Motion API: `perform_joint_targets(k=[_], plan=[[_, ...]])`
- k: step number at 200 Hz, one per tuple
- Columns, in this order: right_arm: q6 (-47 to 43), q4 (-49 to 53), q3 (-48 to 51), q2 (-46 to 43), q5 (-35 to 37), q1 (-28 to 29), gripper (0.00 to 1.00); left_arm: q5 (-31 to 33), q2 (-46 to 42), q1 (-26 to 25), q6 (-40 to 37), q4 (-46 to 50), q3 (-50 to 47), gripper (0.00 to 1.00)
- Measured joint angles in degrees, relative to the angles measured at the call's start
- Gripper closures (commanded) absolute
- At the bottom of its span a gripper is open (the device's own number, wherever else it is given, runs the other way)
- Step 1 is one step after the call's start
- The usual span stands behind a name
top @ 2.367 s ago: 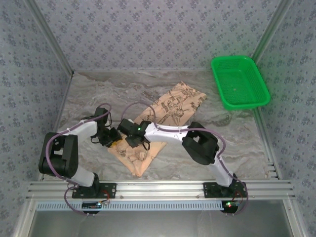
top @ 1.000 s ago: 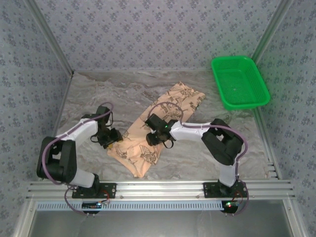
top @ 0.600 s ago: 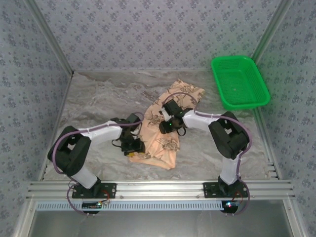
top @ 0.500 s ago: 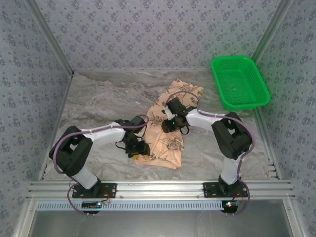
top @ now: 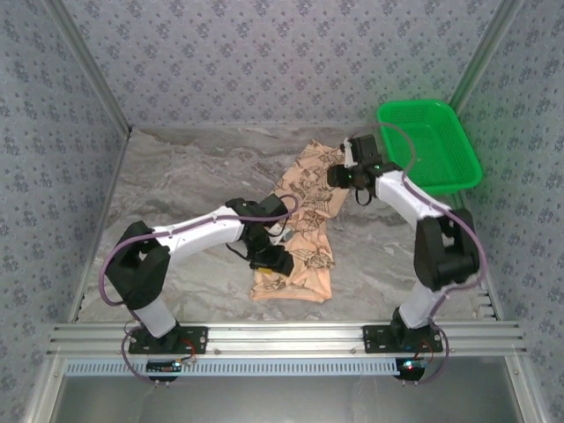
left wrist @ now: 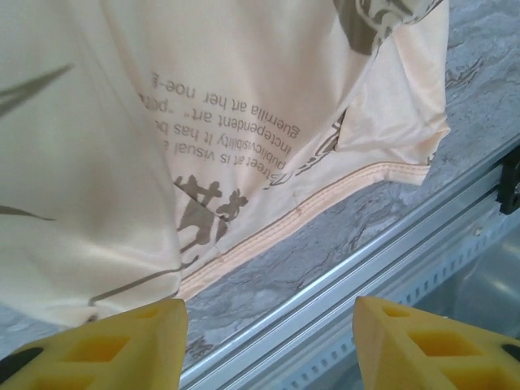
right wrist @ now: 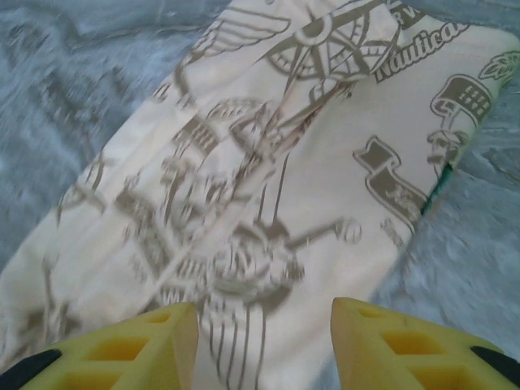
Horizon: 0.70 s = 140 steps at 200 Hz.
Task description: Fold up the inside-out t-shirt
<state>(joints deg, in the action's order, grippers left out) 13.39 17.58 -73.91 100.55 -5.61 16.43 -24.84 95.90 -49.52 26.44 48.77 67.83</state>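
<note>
**Top external:** The inside-out t-shirt (top: 313, 220) is lying as a narrow folded strip on the marble table (top: 176, 176). The left gripper (top: 273, 257) is hovering over its near end and the right gripper (top: 345, 174) over its far end, with the green basket (top: 438, 188) just off to the right hand's outer side. A second ago the strip was slanting toward the left arm. Both arms have since swung it round, though it still bends midway.

**Left wrist:** The left gripper (left wrist: 268, 313) is standing with its yellow fingers (left wrist: 114, 341) apart and nothing between them. The t-shirt's (left wrist: 244, 106) hemmed edge is resting on the table just ahead of the fingertips, with the aluminium rail (left wrist: 390, 268) beside it.

**Right wrist:** The right gripper (right wrist: 264, 313) is likewise spread and empty. The t-shirt (right wrist: 268, 179) is stretching away flat beneath and ahead of it.

Both hands appear to be letting go, which suggests the strip is set and ready to be folded end to end.
</note>
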Motion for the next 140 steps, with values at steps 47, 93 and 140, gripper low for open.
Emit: perform_joint_targets(k=[47, 93, 140], plan=[[8.17, 1.57, -16.02, 20.26, 5.75, 3.17, 0.5, 7.45, 3.87, -0.66, -4.44, -4.55, 1.07, 0.45], [12.41, 10.78, -36.59, 35.95, 13.9, 7.37, 0.49, 10.6, 11.19, -4.52, -7.52, -11.67, 0.9, 0.45], [10.93, 15.61, -51.63, 44.19, 8.59, 9.25, 0.52, 6.43, 12.26, -9.42, -11.32, -16.37, 1.16, 0.45]])
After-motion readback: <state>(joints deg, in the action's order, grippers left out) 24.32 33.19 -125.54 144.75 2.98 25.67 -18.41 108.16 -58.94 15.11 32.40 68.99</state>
